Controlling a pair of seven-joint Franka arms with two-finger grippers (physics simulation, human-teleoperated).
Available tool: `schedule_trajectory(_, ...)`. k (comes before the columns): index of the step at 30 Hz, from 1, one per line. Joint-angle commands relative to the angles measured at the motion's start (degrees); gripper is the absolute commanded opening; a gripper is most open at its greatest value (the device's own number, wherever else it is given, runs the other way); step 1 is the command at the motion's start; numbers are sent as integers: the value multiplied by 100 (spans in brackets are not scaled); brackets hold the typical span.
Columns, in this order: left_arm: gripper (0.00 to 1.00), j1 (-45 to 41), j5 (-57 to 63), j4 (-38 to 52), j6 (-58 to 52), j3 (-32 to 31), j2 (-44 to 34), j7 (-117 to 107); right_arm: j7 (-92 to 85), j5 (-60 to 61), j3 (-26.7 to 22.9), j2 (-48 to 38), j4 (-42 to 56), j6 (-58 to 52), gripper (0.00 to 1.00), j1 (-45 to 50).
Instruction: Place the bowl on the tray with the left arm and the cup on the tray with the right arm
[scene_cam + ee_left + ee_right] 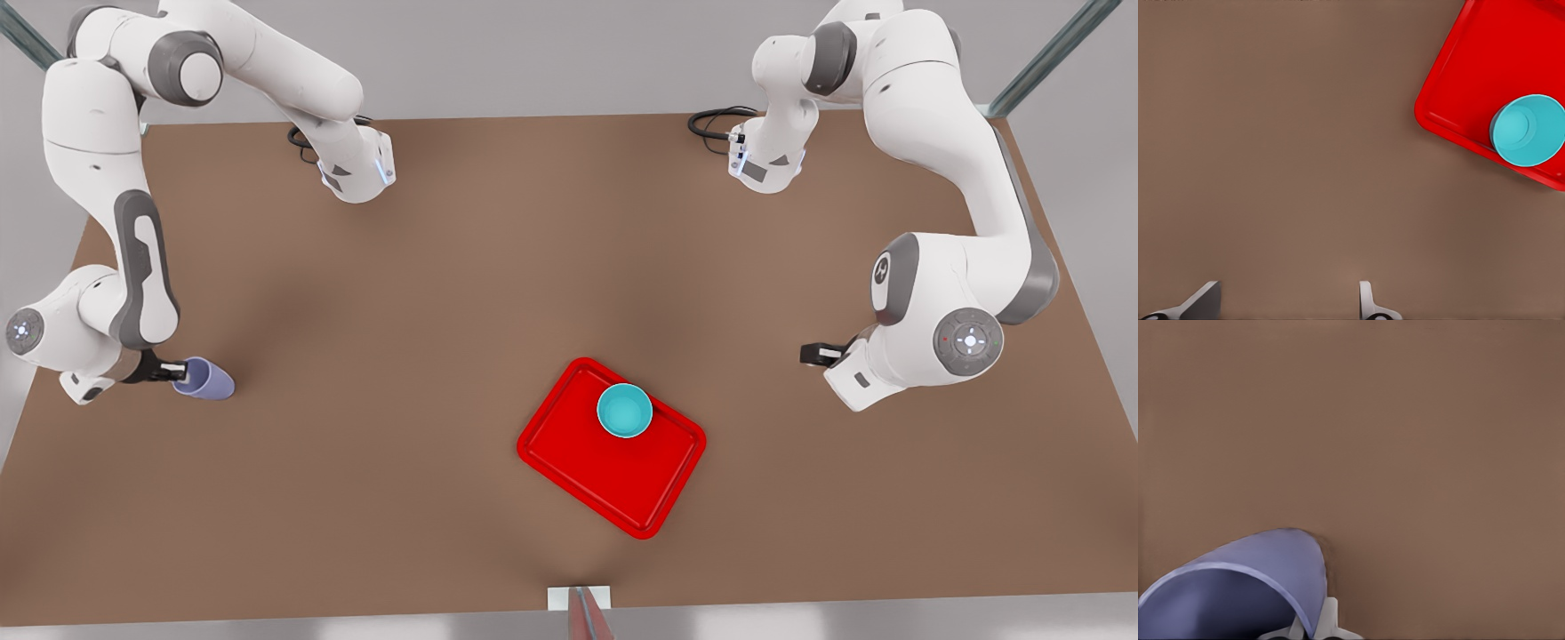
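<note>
The teal bowl (624, 411) (1528, 130) stands upright on the red tray (587, 462) (1471, 73), close to the tray's rim. Off to the front view's right of the tray, my left gripper (813, 354) (1288, 307) hovers open over bare table with nothing between its fingers. At the front view's left edge, the lavender cup (207, 380) (1238, 587) is tilted on its side. My right gripper (173, 369) (1313, 628) is shut on the cup's wall at the rim, far from the tray.
The brown table (427, 293) stretches between cup and tray. Black cables (716, 120) lie near the arm bases at the back. A small white block (578, 597) sits at the table's near edge.
</note>
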Motion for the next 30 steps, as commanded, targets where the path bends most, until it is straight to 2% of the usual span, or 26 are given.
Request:
schedule_trajectory(1,100,1,0,0,0,1,-1,-9,65,-45,60,-23,0,-38,21,-2)
schedule_trajectory(5,100,1,9,0,0,1,-1,-9,601,-36,95,-278,0,-214,21,525)
schedule_trajectory(13,100,1,9,-9,-18,1,-1,-9,2033,-45,1194,-375,52,-478,21,718)
schedule_trajectory(19,100,1,9,0,-18,1,-1,-9,3176,-36,1194,-349,272,-495,21,1764)
schedule_trajectory(21,100,-8,9,0,-18,1,-9,-9,4028,-27,1211,-331,754,-1004,21,2255)
schedule_trajectory(24,100,1,9,0,-26,9,-9,-9,4328,-36,1203,-244,1133,-1067,21,2740)
schedule_trajectory(30,100,1,9,0,-44,1,-9,-9,5014,-36,1194,758,2943,-1629,21,3715)
